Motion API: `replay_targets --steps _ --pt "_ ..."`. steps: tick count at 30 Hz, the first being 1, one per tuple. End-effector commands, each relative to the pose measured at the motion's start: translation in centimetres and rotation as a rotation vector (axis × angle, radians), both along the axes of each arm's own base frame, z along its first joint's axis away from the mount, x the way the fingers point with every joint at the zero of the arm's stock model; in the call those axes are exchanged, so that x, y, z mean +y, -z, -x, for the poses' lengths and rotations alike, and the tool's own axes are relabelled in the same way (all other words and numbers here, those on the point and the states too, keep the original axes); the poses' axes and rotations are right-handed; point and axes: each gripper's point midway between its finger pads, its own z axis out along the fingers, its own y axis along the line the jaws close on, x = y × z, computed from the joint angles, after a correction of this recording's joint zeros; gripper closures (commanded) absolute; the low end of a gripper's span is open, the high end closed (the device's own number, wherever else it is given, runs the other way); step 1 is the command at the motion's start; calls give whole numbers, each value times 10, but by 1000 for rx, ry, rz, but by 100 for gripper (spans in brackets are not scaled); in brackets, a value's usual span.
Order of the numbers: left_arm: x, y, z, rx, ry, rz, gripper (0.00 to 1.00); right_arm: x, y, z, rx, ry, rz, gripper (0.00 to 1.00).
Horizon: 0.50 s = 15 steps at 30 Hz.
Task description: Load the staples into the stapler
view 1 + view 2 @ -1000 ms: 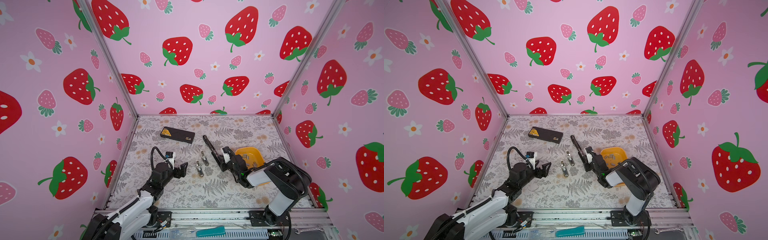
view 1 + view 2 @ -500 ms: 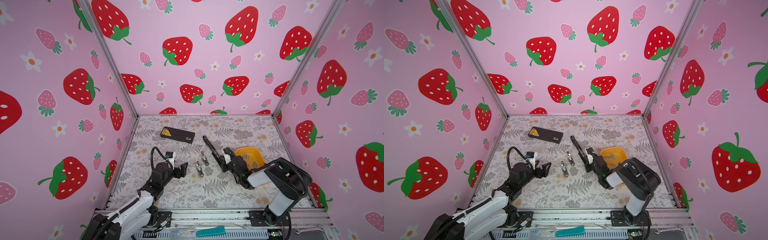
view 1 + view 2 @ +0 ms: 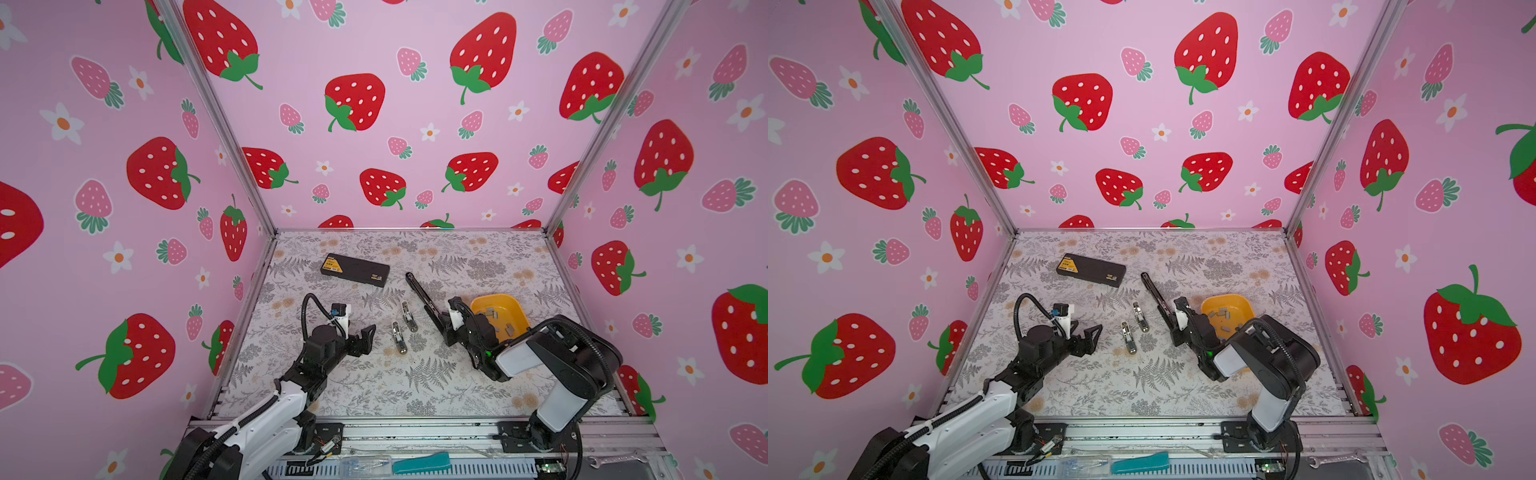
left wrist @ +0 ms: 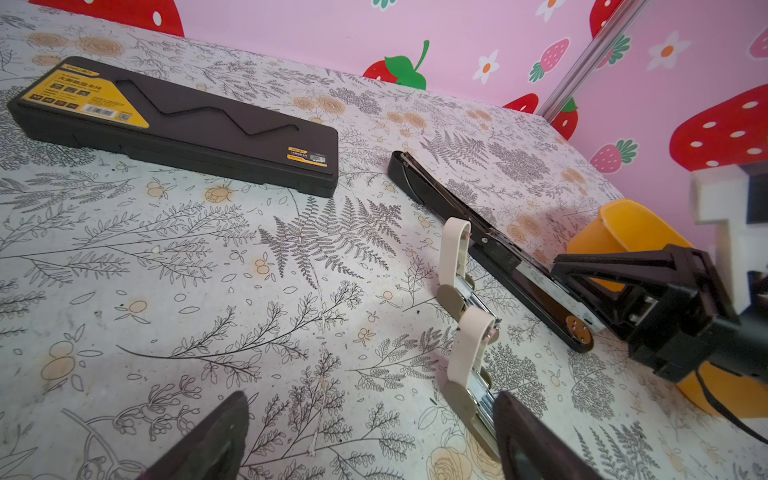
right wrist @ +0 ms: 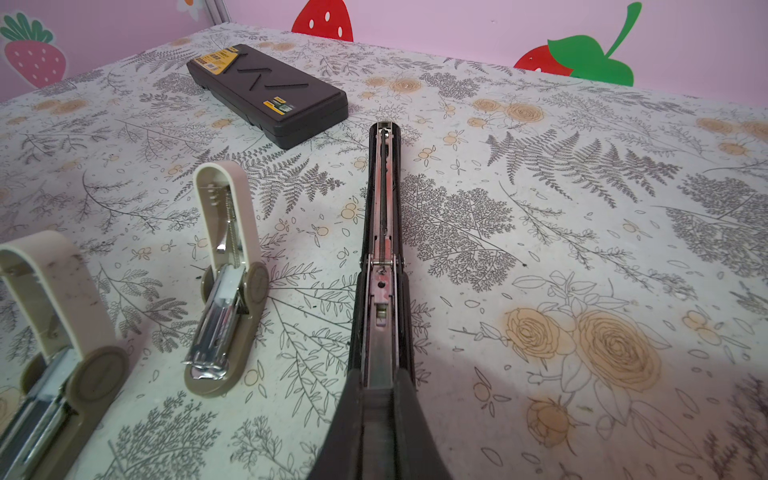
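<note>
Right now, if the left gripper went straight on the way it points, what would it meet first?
Probably the nearer beige stapler, open just ahead of the left gripper; it sits off toward one finger, so contact may be glancing.

A long, flat black plastic case (image 3: pixel 355 270) with a yellow label at one end lies closed left of centre towards the back of the desk (image 3: pixel 457 386), which is covered in a pale sheet printed with grey ferns and tan roses; a shallow yellow plastic tray (image 3: pixel 494 296) sits towards the right, well apart from the case; pink walls (image 3: pixel 395 124) printed with red strawberries and white flowers close in three sides, joined by bare aluminium posts (image 3: pixel 219 116); on the front metal rail (image 3: pixel 415 432) lies a teal strip (image 3: pixel 422 462); a small silver spanner (image 3: pixel 615 459) lies at its right end.
</note>
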Motion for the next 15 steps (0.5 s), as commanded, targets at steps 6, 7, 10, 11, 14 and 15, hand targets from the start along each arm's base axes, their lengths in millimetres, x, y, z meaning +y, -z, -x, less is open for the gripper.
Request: replay_targets --steps 6,7,10,11,14,15 --pt "-1 -13 -1 -53 4 13 7 11 19 3 74 -33 -17 100" --pt "-1 -13 -1 -54 2 13 7 14 18 3 76 -41 -24 100" --pt "-1 -13 -1 -53 0 12 7 20 18 0 82 -43 -42 100" --pt "-1 -13 -1 -53 1 11 7 22 18 -1 85 -44 -47 100" --pt "-1 -12 -2 -49 0 10 7 28 19 -6 95 -40 -52 100" --pt "-1 -12 -2 -50 0 10 7 29 19 -7 98 -38 -52 100"
